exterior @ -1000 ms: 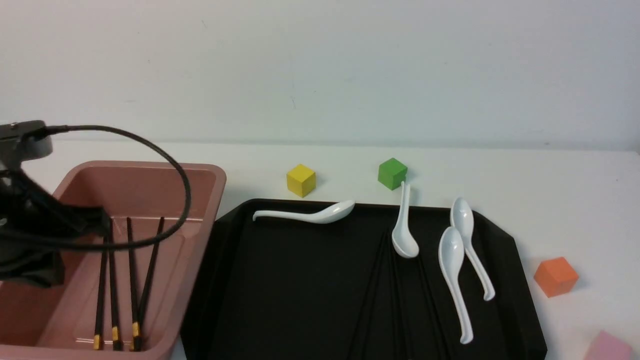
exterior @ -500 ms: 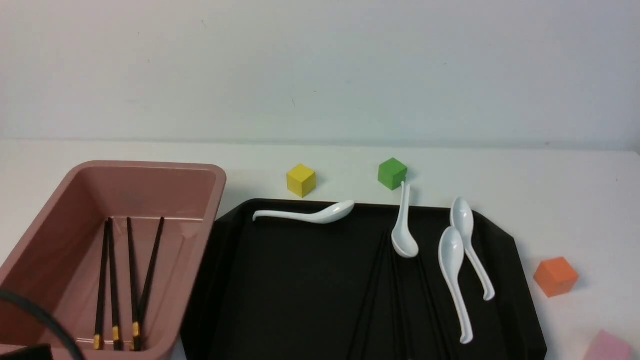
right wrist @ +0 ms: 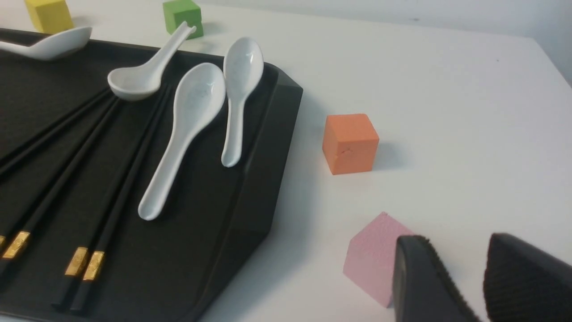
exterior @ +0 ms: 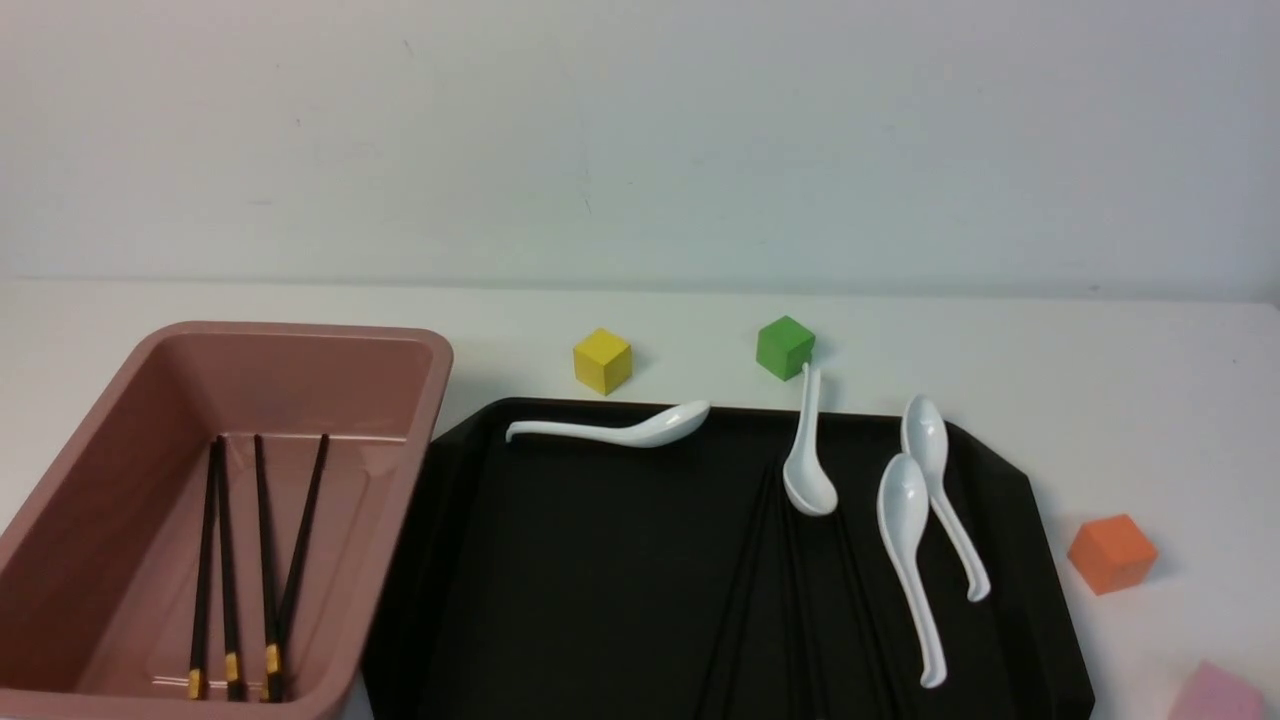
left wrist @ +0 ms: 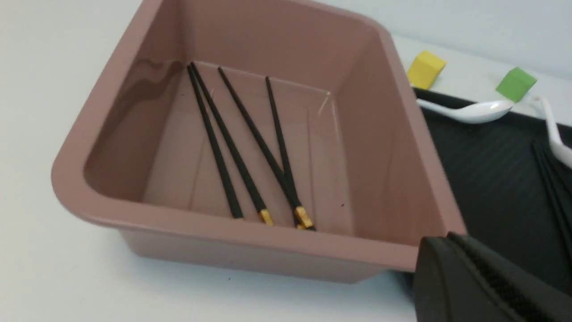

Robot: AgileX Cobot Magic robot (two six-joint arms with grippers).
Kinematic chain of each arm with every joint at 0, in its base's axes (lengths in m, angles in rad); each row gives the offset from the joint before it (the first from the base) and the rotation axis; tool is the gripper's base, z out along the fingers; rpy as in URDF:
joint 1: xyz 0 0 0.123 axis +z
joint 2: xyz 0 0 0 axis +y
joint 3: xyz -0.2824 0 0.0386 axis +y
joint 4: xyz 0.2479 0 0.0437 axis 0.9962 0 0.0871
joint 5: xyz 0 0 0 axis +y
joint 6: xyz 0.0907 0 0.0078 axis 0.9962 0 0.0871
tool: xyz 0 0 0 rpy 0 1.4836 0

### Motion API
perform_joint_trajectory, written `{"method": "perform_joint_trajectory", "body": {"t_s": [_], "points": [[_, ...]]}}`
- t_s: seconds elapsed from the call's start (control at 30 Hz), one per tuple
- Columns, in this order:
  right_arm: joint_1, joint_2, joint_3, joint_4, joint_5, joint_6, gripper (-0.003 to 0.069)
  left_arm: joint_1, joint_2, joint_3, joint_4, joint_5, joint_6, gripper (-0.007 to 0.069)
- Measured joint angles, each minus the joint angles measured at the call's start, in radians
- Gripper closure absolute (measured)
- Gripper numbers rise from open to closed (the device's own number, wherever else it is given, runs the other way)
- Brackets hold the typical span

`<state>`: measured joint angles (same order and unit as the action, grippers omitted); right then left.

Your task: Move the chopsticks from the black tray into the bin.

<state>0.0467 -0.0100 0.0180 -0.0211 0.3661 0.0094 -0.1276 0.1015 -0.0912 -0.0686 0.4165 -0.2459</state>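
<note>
Near the pink block, right jaws hang slightly parted, empty; left jaws' state unclear.

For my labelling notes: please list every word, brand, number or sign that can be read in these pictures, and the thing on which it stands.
None: no readable text shows on the bin, the black tray, the chopsticks, the white spoons or the coloured blocks.

black gold-banded chopsticks, dusty-pink bin, black tray
</note>
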Motion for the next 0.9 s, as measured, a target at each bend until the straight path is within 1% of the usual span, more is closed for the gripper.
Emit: {"method": "perform_joint_trajectory", "body": {"t_s": [0.1,0.17,0.27,0.5,0.9], "points": [[0.000,0.000,0.000,0.000,0.000,0.000,0.0419,0.000,-0.019,0.070,0.012,-0.062,0.000,0.0637],[0.000,0.000,0.000,0.000,0.000,0.000,0.0419,0.000,-0.060,0.104,0.016,-0.072,0.000,0.0637],[0.000,0.000,0.000,0.000,0.000,0.000,0.0419,0.000,-0.107,0.116,0.020,-0.062,0.000,0.0637],[0.000,0.000,0.000,0.000,0.000,-0.001,0.0419,0.000,-0.113,0.120,0.020,-0.032,0.000,0.0637],[0.000,0.000,0.000,0.000,0.000,-0.001,0.0419,0.000,-0.113,0.121,0.020,-0.032,0.000,0.0636]]}}
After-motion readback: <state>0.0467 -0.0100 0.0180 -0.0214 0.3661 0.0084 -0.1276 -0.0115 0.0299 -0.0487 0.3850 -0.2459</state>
